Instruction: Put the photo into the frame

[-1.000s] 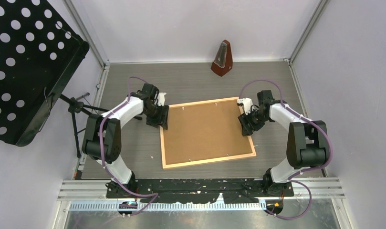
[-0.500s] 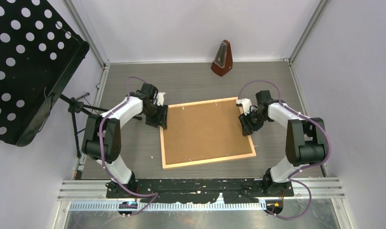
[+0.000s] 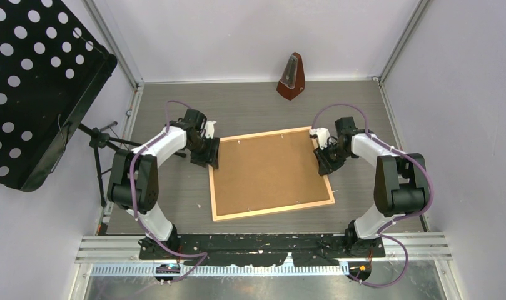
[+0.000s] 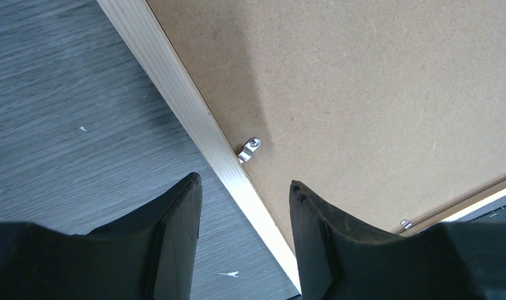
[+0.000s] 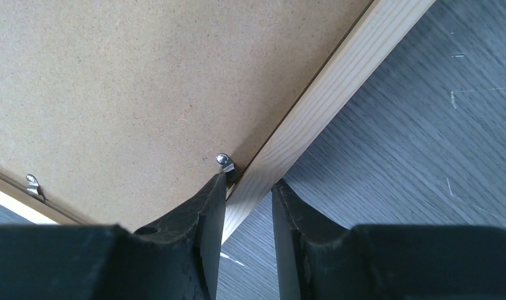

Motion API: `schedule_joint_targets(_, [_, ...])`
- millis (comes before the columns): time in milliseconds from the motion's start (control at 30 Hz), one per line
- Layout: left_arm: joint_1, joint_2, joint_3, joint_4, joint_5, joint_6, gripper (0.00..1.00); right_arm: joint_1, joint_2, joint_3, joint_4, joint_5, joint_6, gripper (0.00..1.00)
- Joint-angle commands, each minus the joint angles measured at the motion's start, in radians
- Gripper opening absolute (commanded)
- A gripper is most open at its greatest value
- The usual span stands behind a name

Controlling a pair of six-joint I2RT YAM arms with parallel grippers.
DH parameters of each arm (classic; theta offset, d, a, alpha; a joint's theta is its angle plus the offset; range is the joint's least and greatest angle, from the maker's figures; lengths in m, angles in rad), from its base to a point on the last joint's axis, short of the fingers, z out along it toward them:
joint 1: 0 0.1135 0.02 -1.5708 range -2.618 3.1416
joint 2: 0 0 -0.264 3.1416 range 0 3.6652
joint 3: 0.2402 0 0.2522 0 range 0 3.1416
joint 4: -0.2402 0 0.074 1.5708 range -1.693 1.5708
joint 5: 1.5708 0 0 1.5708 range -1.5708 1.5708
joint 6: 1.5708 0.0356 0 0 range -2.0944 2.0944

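The light wood frame [image 3: 272, 210] lies face down on the grey table, filled by the brown backing board [image 3: 269, 170]. The photo is hidden. My left gripper [image 3: 207, 154] is open and straddles the frame's left rail [image 4: 194, 115] near a metal clip [image 4: 249, 149], one finger over the table and one over the board [image 4: 375, 94]; it shows in the left wrist view [image 4: 245, 182]. My right gripper [image 3: 325, 164] sits on the right rail [image 5: 338, 81], its fingers close against both sides of the rail beside a clip [image 5: 224, 161]; it shows in the right wrist view [image 5: 249, 180].
A brown metronome [image 3: 291, 76] stands at the back of the table. A black perforated music stand [image 3: 31, 81] on a tripod [image 3: 103, 140] stands at the left. Walls enclose the table on three sides.
My right gripper has barely shifted at the right rail, and the frame has stayed in place. The left gripper has barely moved.
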Motion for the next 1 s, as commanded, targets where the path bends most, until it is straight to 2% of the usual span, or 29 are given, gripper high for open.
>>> schedule_joint_targets(0, [0.007, -0.002, 0.008, 0.023, 0.009, 0.017, 0.52, 0.011, 0.01, 0.036, 0.051, -0.028, -0.005, 0.32])
schedule_joint_targets(333, [0.01, 0.0, 0.007, 0.022, 0.012, 0.019, 0.52, 0.007, -0.035, 0.01, 0.126, -0.038, 0.049, 0.26])
schedule_joint_targets(400, [0.01, -0.001, 0.007, 0.023, 0.014, 0.019, 0.52, 0.005, -0.051, 0.008, 0.133, -0.04, 0.053, 0.29])
schedule_joint_targets(567, [0.012, 0.0, 0.007, 0.022, 0.014, 0.019, 0.52, 0.004, -0.065, 0.005, 0.134, -0.039, 0.056, 0.51])
schedule_joint_targets(667, [0.013, 0.0, 0.007, 0.021, 0.015, 0.019, 0.52, 0.003, -0.068, 0.004, 0.132, -0.038, 0.057, 0.58])
schedule_joint_targets(967, [0.02, -0.007, 0.007, 0.02, 0.02, 0.019, 0.52, 0.002, -0.067, 0.005, 0.11, -0.034, 0.029, 0.58])
